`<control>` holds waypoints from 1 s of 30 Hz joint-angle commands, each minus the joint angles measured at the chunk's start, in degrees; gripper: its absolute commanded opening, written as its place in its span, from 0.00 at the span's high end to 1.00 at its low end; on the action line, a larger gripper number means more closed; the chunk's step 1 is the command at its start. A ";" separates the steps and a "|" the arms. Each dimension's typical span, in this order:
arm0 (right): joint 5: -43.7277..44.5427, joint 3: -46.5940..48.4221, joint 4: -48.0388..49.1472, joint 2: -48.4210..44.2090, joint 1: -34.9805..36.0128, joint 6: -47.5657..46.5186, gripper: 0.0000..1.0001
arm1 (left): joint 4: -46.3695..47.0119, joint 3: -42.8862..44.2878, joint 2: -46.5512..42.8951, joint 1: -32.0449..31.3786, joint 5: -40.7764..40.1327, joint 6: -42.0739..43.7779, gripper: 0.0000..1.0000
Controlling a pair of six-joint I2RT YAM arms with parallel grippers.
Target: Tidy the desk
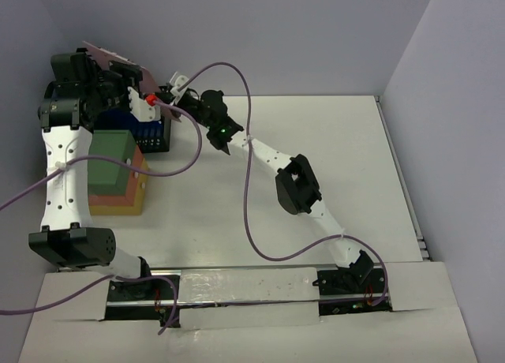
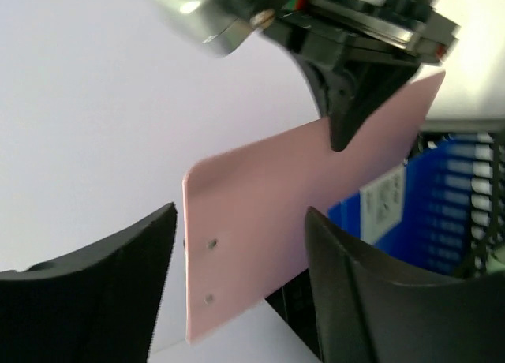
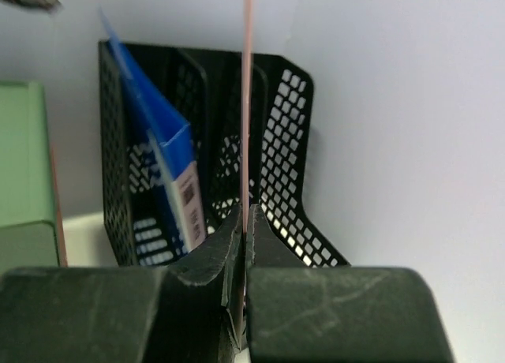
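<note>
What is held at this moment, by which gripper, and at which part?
The right gripper is shut on the thin pink board, pinching it at one edge. The left gripper is open and grips nothing.

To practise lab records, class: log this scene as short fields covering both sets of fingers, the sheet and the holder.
Right fingers: shut on pink sheet
Left fingers: open, one on either side of the sheet
Holder: black mesh, blue packet inside, at the desk far-left corner
Green box: stacked beside holder
</note>
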 commanded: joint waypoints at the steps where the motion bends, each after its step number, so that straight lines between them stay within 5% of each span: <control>1: 3.37 -0.01 7.82 -1.32 -1.02 4.06 1.00 | 10.52 -0.38 -1.98 -0.08 3.75 -11.43 0.23; 6: 8.25 -1.74 10.42 -1.94 -2.03 8.59 1.00 | 29.58 -1.25 -2.12 -0.08 0.75 -43.48 0.01; 11: 11.30 -2.48 11.31 -3.07 -2.87 10.13 1.00 | 39.60 2.48 0.19 1.96 -10.53 -70.32 0.08; 15: 11.54 -5.00 12.47 -5.18 -3.89 11.95 1.00 | 34.92 10.98 6.43 6.57 -20.05 -88.39 0.23; 19: 10.84 -9.19 14.44 -7.24 -5.27 13.98 1.00 | 28.70 18.94 12.33 11.79 -24.13 -95.58 0.35; 22: 10.33 -12.57 16.21 -9.26 -5.61 13.40 1.00 | 25.17 23.06 17.96 12.81 -36.04 -92.94 0.40; 30: 6.49 -17.18 18.76 -11.99 -5.61 13.99 1.00 | 17.52 31.95 30.65 16.60 -41.90 -89.01 0.28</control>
